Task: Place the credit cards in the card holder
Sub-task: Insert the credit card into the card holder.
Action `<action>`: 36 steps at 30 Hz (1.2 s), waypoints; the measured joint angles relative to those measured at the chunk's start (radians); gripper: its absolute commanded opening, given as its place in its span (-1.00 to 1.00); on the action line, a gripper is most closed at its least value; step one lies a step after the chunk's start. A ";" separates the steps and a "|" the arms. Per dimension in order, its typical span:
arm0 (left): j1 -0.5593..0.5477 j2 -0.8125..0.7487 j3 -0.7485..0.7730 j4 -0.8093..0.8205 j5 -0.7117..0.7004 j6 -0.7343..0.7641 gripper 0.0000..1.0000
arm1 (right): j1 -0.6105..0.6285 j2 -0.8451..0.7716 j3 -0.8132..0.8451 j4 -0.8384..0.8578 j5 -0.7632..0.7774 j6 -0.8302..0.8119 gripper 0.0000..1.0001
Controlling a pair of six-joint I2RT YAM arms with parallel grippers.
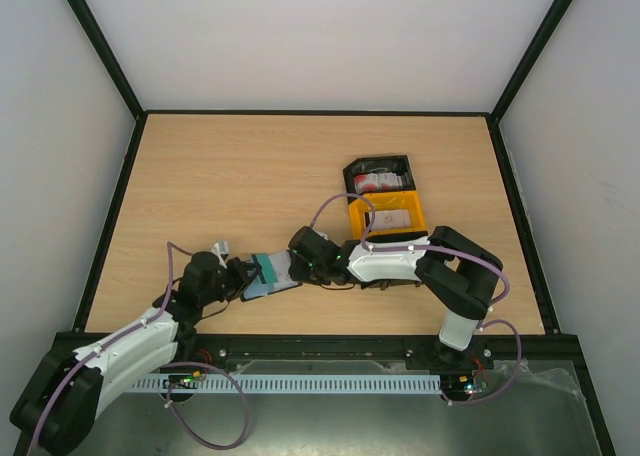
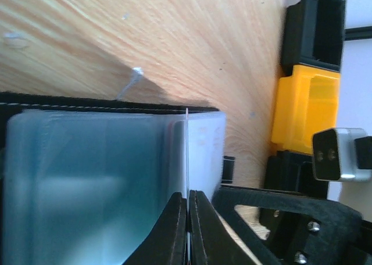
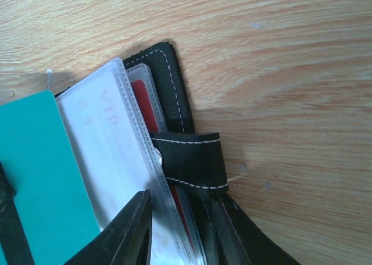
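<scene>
The black card holder (image 3: 174, 90) lies open on the table between the two arms, also in the top view (image 1: 283, 272). Its clear sleeves hold a pale card (image 3: 104, 137) and a red card (image 3: 145, 105). The snap tab (image 3: 195, 160) folds over the edge. My right gripper (image 3: 180, 221) is closing on the holder's sleeves and cover. My left gripper (image 2: 188, 194) is shut on a teal card (image 3: 40, 178), whose edge is at the holder's sleeves (image 2: 203, 143). In the top view the left gripper (image 1: 246, 278) and right gripper (image 1: 298, 266) face each other over the teal card (image 1: 266, 275).
A black bin (image 1: 378, 173) with red-and-white cards and a yellow bin (image 1: 386, 217) with pale cards stand behind the right arm. Both show in the left wrist view, yellow (image 2: 305, 108) and black (image 2: 317, 29). A black frame edges the wooden table (image 1: 250, 176).
</scene>
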 measured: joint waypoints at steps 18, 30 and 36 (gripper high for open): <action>-0.004 -0.022 0.002 -0.098 -0.049 0.052 -0.95 | 0.010 -0.010 -0.030 0.033 0.073 0.059 -0.83; -0.009 -0.020 0.001 -0.045 -0.024 0.055 -0.95 | 0.010 -0.010 -0.030 0.037 0.082 0.068 -0.83; -0.018 -0.065 0.000 -0.079 0.013 0.055 -0.95 | 0.010 -0.010 -0.030 0.037 0.082 0.068 -0.82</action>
